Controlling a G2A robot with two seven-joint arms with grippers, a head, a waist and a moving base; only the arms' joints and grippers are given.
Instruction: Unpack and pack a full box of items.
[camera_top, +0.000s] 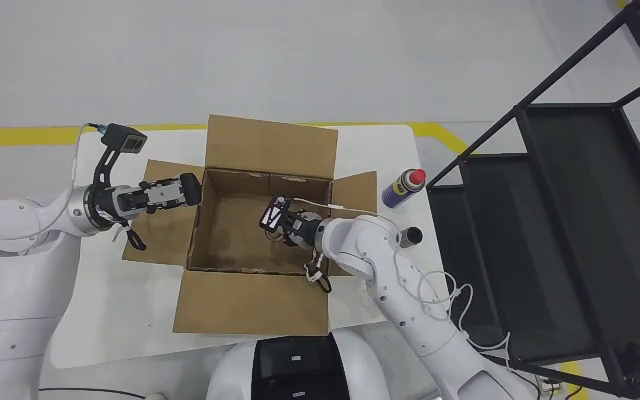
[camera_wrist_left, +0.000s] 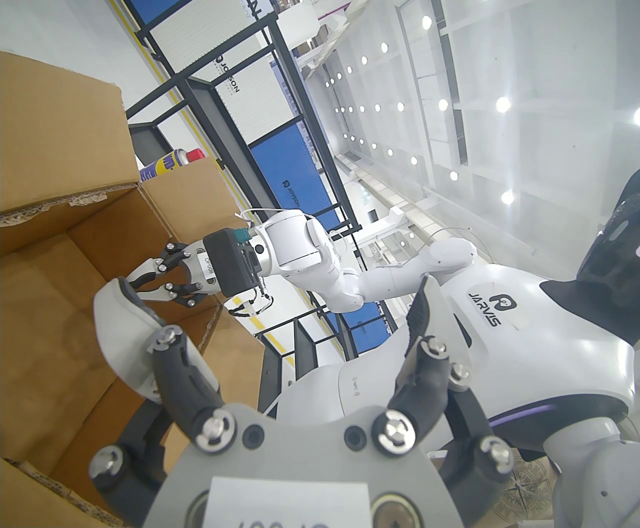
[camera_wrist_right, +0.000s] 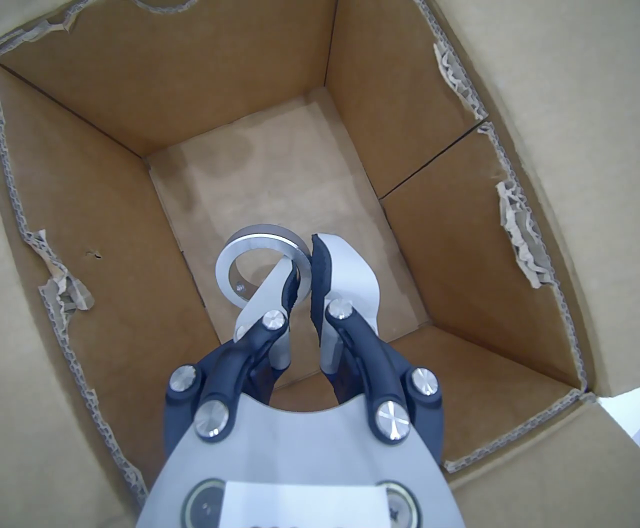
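right end effector (camera_wrist_right: 303, 257) is nearest to its wrist camera and points down into the open cardboard box (camera_wrist_right: 90, 190). its two fingers are pressed on the rim of a metal ring (camera_wrist_right: 224, 265): one finger goes through the hole of the ring and the other lies on the outside, so the rim is pinched between the pads. the ring hangs high inside the box, over the brown floor and near the middle of it; it does not touch the floor. the right arm (camera_top: 375, 250) comes from the right side of the box, bends at the elbow over the right flap, and reaches over the wall with the wrist turned downward.

the left arm (camera_top: 60, 215) is stretched almost level from the left side of the desk (camera_top: 385, 150). the left end effector (camera_top: 195, 187) is above the left flap, just beside the left wall of the box, and points sideways toward the inside. its fingers are spread wide with nothing between them.

the box stands in the middle of the desk with all four flaps folded outward. a spray can (camera_top: 403, 187) with a red cap stands upright on the desk, just beside the right flap and apart from both end effectors.
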